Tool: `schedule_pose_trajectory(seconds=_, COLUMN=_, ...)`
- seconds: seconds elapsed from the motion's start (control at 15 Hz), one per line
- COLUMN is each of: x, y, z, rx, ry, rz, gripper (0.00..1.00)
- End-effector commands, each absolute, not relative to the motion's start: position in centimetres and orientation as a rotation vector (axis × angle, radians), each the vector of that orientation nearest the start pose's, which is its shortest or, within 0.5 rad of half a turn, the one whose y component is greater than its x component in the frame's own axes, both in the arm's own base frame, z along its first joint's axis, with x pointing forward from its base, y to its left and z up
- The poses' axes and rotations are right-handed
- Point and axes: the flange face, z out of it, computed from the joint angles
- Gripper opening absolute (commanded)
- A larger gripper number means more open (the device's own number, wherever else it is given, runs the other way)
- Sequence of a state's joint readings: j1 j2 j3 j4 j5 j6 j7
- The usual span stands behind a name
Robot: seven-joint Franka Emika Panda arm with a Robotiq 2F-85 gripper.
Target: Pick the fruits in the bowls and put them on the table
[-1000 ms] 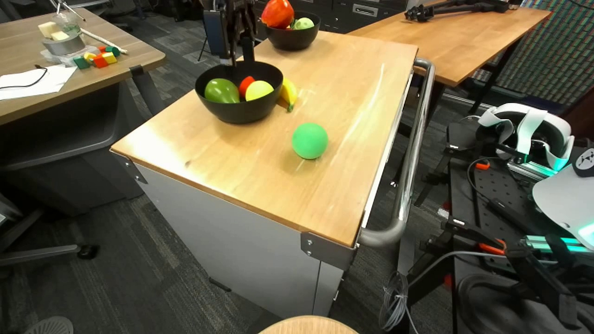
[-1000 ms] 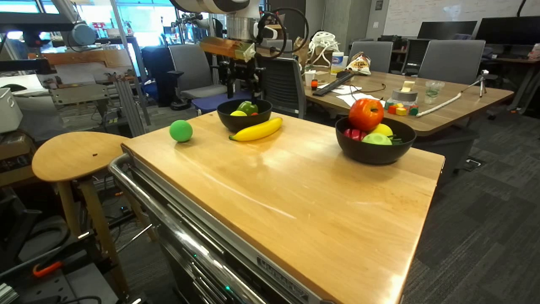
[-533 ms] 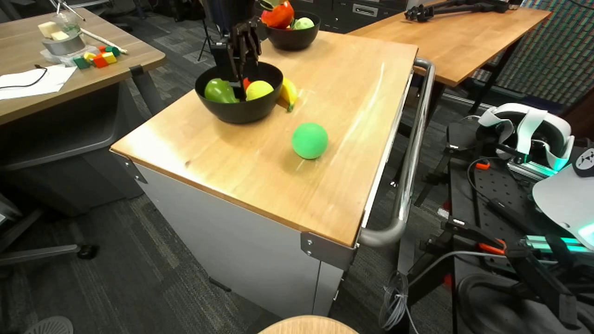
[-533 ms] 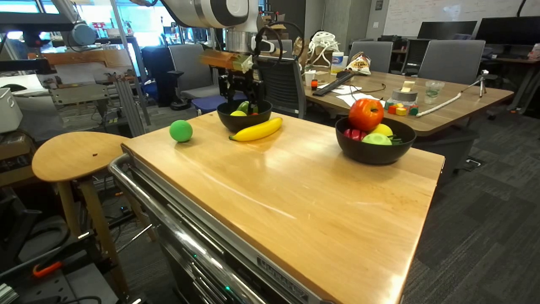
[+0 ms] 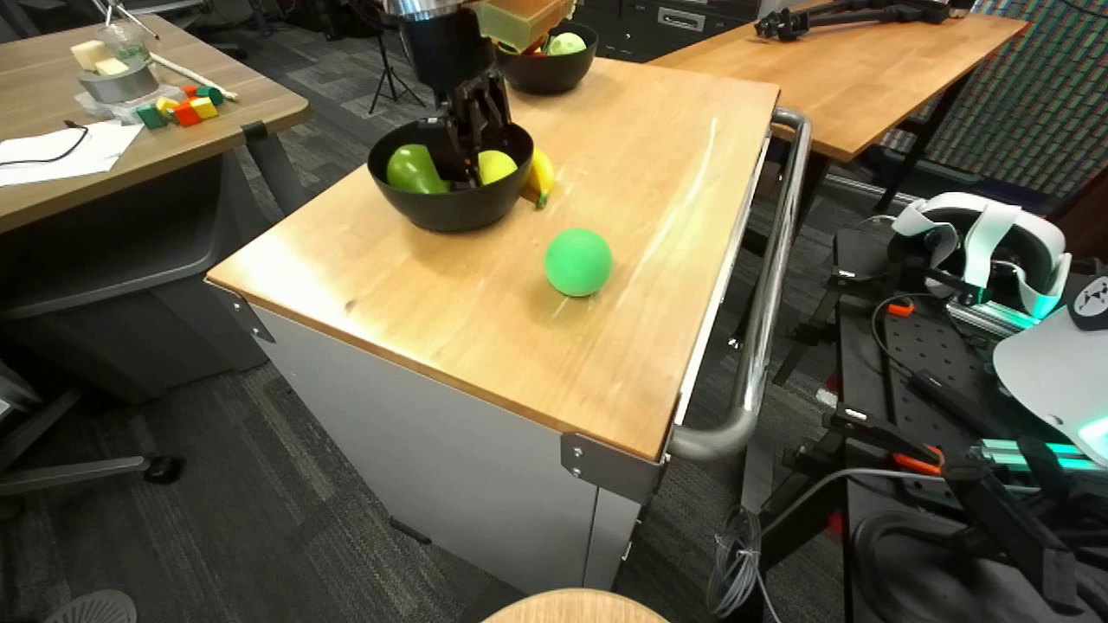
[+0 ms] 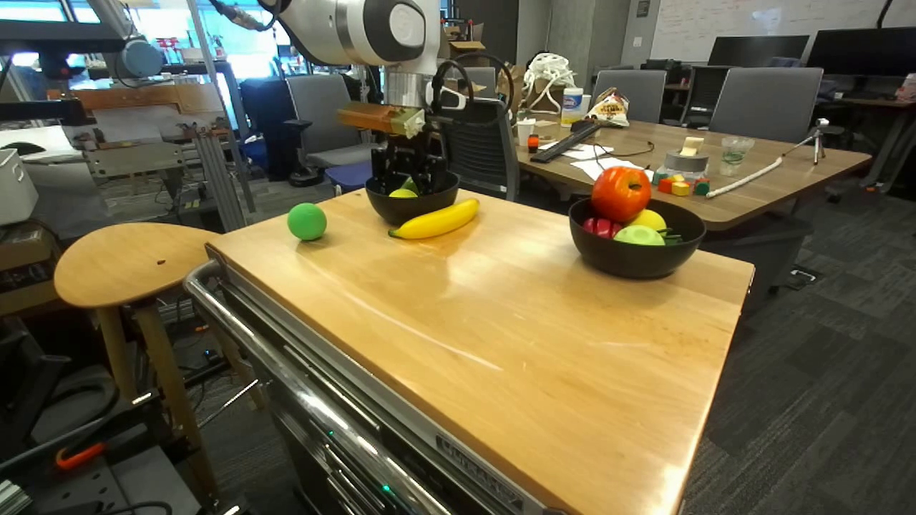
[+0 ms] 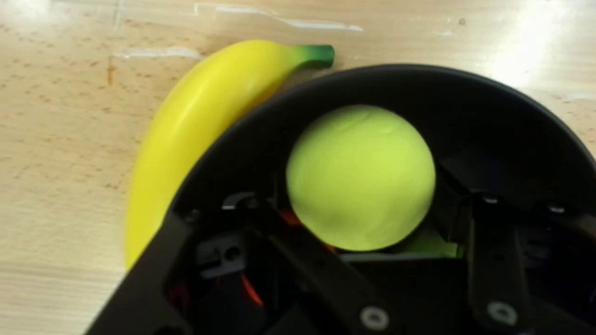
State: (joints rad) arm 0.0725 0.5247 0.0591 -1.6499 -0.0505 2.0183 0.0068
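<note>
All views downward onto one table (image 6: 494, 307)

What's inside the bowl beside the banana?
The bowl holds a lime-yellow fruit, a green fruit partly behind the jaws, and slivers of something red. The jaws and fruit cover the rest of it and anything underneath.

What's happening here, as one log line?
gripper: reaching into black bowl; yellow-green fruit: between fingers, grip unclear; banana: on table beside bowl

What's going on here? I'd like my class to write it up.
A robot arm has its gripper down in a black bowl, straddling a yellow-green round fruit; whether it's gripped isn't clear. A banana and a green ball lie on the table, and a second black bowl holds more fruit.
</note>
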Motion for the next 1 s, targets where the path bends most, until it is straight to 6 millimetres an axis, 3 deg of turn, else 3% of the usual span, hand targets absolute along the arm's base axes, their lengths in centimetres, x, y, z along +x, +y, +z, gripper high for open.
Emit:
schedule_pose_trajectory(seconds=0.0, x=66.4, y=8.2, z=28.7, rx=-3.199, ry=-0.200, rz=0.300, gripper=0.49)
schedule_pose_trajectory(seconds=0.13, x=67.0, y=8.4, z=28.8, rx=-3.200, ry=-0.193, rz=0.273, gripper=0.34)
schedule_pose_trajectory(seconds=0.33, x=68.7, y=9.3, z=30.1, rx=-3.189, ry=-0.189, rz=0.167, gripper=0.28)
schedule_pose_trajectory(seconds=0.67, x=72.2, y=11.6, z=33.9, rx=-3.135, ry=-0.148, rz=-0.100, gripper=0.28)
schedule_pose_trajectory(seconds=0.93, x=71.3, y=12.8, z=36.3, rx=-3.119, ry=-0.162, rz=-0.020, gripper=0.28)
